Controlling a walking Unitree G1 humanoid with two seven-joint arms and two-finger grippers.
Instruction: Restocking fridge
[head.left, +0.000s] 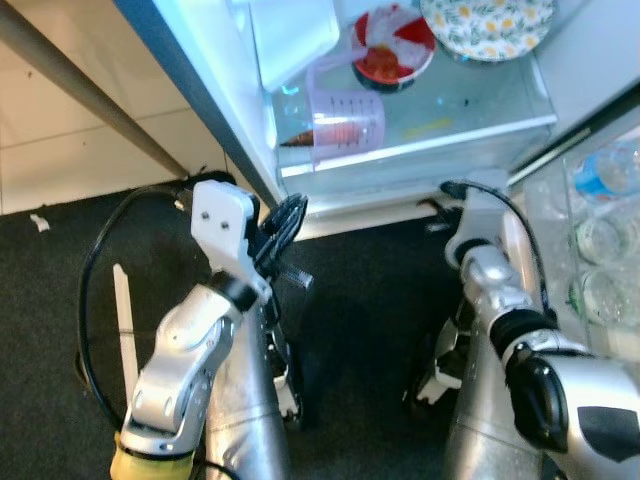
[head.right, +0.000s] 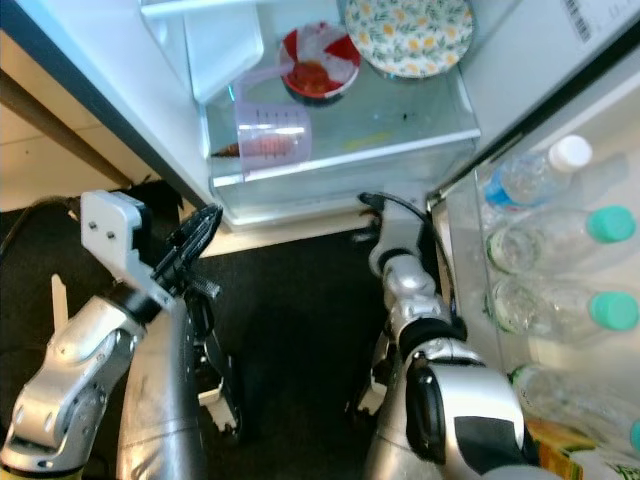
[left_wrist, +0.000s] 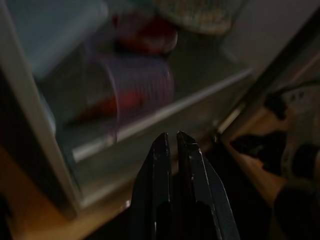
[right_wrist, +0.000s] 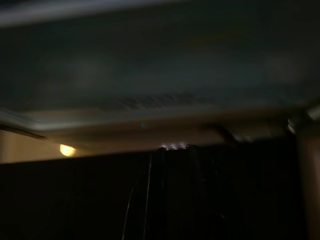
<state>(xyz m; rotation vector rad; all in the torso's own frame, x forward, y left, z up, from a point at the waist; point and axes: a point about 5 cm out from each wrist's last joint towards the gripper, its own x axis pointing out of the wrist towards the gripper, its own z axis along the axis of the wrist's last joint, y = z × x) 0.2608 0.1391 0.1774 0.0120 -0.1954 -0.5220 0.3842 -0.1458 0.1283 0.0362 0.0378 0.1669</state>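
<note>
we see the measuring cup (head.left: 345, 122) lying on its side on the fridge shelf (head.left: 470, 125), handle up-left. our left gripper (left_wrist: 172, 136) fingers are pressed together; our right gripper (right_wrist: 175, 148) we cannot tell.

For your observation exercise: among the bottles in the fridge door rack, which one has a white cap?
The topmost bottle, nearest the fridge shelf. Its cap is white; the bottles below it carry teal caps.

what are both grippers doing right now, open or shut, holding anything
Left gripper: shut, empty, aimed at the purple measuring cup on the fridge shelf.
Right gripper: too dark to tell.
</note>
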